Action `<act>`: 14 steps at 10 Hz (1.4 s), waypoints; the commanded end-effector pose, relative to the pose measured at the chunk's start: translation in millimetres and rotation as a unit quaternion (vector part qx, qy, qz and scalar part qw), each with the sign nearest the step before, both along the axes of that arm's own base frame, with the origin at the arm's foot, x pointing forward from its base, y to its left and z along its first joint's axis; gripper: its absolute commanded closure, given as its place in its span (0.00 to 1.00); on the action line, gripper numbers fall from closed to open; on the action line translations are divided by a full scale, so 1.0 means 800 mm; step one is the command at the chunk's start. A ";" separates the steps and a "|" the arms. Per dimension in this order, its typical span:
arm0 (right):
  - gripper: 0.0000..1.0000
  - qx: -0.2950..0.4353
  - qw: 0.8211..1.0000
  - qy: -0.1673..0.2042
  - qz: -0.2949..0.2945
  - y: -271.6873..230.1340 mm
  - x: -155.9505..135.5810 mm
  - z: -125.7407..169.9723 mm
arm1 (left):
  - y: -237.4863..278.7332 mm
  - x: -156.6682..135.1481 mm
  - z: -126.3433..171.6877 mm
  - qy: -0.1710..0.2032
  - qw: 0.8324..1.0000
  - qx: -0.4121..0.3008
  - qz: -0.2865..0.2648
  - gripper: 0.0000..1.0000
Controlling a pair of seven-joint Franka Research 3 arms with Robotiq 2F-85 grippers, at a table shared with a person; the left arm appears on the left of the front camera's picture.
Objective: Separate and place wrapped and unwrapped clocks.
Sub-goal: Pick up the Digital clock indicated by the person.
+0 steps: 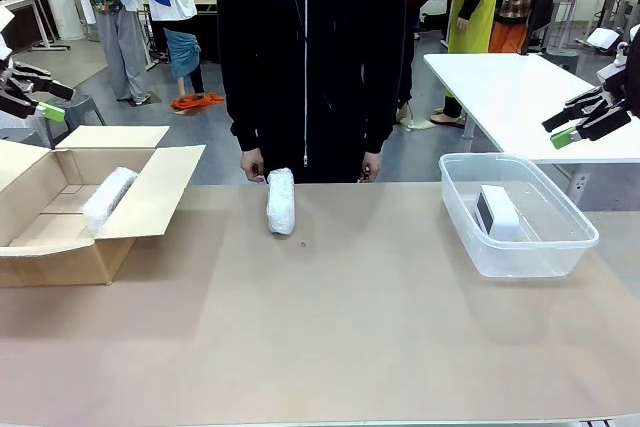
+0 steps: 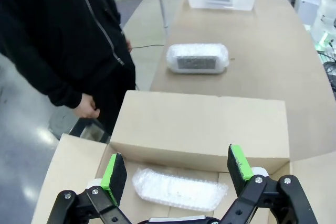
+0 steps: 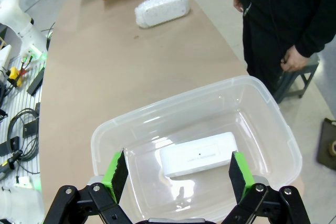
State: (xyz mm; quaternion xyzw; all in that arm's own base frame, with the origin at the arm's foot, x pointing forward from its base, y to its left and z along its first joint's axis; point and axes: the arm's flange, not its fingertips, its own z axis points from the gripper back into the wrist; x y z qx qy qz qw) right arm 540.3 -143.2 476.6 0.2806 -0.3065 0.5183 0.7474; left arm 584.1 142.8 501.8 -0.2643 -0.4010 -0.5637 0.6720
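One oblong bundle in white bubbly wrap (image 1: 281, 201) lies loose on the brown table (image 1: 350, 327), far middle, just in front of the person's hands (image 1: 252, 164). Another wrapped bundle (image 1: 108, 200) sits in the open cardboard box (image 1: 60, 257) at left. The bare white clock (image 1: 500, 213) is in the clear plastic tub (image 1: 530, 265) at right. The left gripper (image 1: 52, 100) and right gripper (image 1: 560, 129) both hang wide open, holding nothing. I'd send the left one: pinch across the bundle's narrow width, then lift it clear over the box flap (image 1: 150, 192). There's plenty of bare table between, but mind the far edge.
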 end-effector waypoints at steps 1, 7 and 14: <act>0.00 -0.003 1.000 0.000 -0.005 0.003 -0.001 -0.001 | -0.004 0.016 0.004 0.009 0.999 0.005 -0.042 0.00; 0.00 -0.003 1.000 0.000 -0.005 0.003 -0.001 -0.001 | -0.019 0.016 0.006 0.023 0.999 0.015 -0.045 0.00; 0.00 -0.003 1.000 0.000 -0.005 0.003 -0.001 -0.001 | -0.019 0.016 0.006 0.023 0.999 0.015 -0.045 0.00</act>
